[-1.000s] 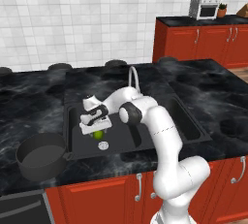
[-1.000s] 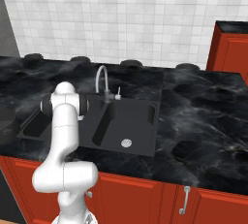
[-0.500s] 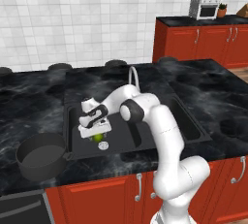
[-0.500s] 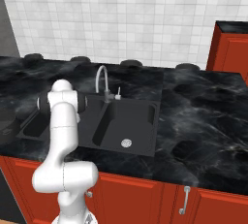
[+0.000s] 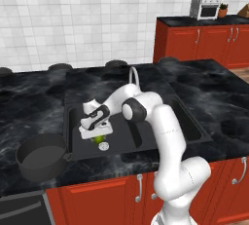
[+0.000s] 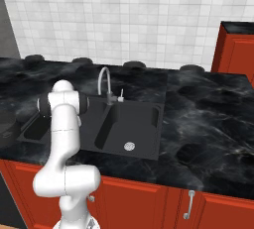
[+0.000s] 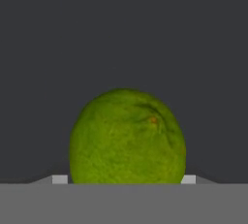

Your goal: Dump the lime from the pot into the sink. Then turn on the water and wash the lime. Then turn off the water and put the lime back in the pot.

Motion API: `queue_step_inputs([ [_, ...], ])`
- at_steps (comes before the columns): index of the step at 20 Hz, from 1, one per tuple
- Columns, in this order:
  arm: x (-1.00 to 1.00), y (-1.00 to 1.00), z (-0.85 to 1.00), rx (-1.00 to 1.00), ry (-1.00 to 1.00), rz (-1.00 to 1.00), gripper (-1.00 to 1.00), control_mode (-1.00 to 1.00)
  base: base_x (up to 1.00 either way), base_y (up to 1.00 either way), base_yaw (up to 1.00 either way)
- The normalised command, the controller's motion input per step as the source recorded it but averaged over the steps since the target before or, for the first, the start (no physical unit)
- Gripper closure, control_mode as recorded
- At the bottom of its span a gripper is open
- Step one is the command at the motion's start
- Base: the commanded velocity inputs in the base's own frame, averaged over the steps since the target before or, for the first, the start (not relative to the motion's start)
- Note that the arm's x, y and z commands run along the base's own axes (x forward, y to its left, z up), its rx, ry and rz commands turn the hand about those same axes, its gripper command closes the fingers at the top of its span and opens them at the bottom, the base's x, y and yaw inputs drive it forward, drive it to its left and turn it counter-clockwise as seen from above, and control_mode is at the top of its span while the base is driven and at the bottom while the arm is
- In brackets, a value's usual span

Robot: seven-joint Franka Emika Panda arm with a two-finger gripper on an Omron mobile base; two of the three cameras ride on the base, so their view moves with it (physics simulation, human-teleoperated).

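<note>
- Since the frame a second ago the hand has stayed at about the same height in the left basin, and the gripper still sits right over the lime, which was then already partly hidden under the hand.
- One lime: in the left base view a sliver of green peeks out under the white hand, on the floor of the left basin, with the silver drain just beside it at about 5 o'clock.
- In the hand view the lime sits at 6 o'clock, close up against the dark basin floor, with a pale finger tip at each lower side of it.
- The claw straddles the lime with a tip on either side; whether the tips press on the fruit or stand just off it, I cannot tell.
- One sink, black, with two basins; the right base view shows the right basin's drain, so two drains counted across the views.
- One curved grey faucet stands at the back rim, at 12 o'clock from the divider between the basins.
- One dark grey pot stands upright on the black counter, at about 8 o'clock from the lime and outside the sink's left front corner; nothing shows inside it.
- Red cabinets run below the counter.
</note>
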Motion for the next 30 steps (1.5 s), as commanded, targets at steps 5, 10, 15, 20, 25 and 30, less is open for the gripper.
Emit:
queue_step_inputs([
  [5,-0.29,0.0,0.76,0.0,-0.21,0.0,1.0,-1.0,0.0,0.0,0.0],
  [10,-0.47,0.0,1.0,0.02,-0.27,0.0,1.0,-1.0,0.0,0.0,0.0],
  [15,-0.52,0.0,1.0,0.11,-0.07,0.0,1.0,-1.0,0.0,0.0,0.0],
  [20,-0.53,0.0,1.0,0.17,0.0,0.04,1.0,-1.0,0.0,0.0,0.0],
  [25,-0.65,0.15,1.0,0.14,0.0,0.09,1.0,-1.0,0.0,0.0,0.0],
  [30,-0.81,0.47,0.86,0.05,0.0,0.16,1.0,-1.0,0.0,0.0,0.0],
])
